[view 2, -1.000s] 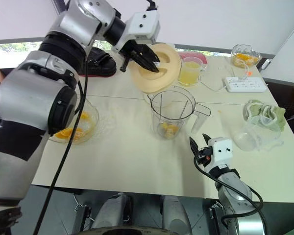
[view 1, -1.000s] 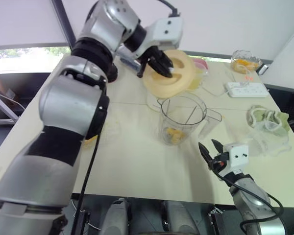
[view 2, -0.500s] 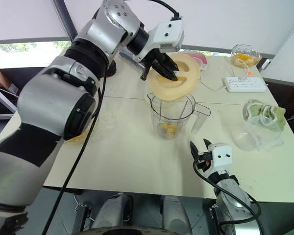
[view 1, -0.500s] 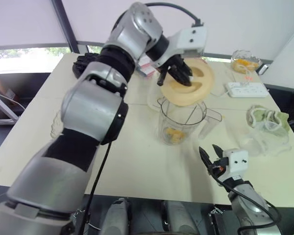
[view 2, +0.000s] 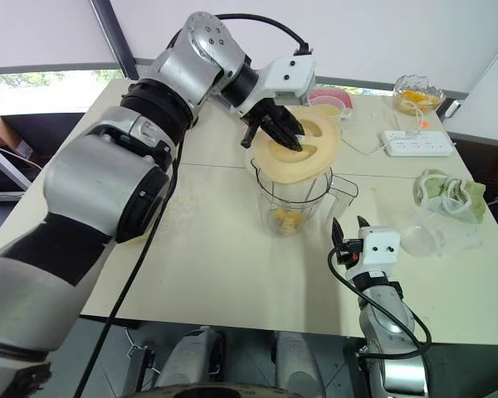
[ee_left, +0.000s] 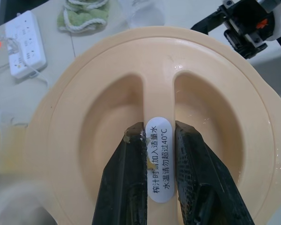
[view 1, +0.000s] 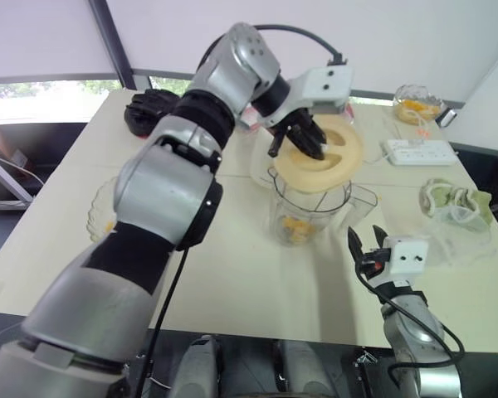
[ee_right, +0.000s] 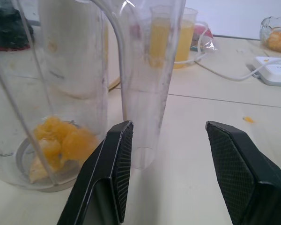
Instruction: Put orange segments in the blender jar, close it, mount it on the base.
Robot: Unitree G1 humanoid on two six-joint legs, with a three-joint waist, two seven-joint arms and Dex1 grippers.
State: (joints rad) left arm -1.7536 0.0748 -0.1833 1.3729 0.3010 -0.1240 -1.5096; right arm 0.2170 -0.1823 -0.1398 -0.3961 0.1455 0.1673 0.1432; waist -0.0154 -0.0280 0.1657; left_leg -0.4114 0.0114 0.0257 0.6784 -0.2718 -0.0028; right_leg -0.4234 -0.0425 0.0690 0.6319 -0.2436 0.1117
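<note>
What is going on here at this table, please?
The robot is about to close the blender jar. Its left gripper has its jaws shut on the centre ridge of the cream lid and holds it tilted over the jar's mouth. The lid is not yet seated flat. Orange segments lie at the bottom of the jar. The right gripper hovers near the jar's handle, jaws open, gripping nothing.
</note>
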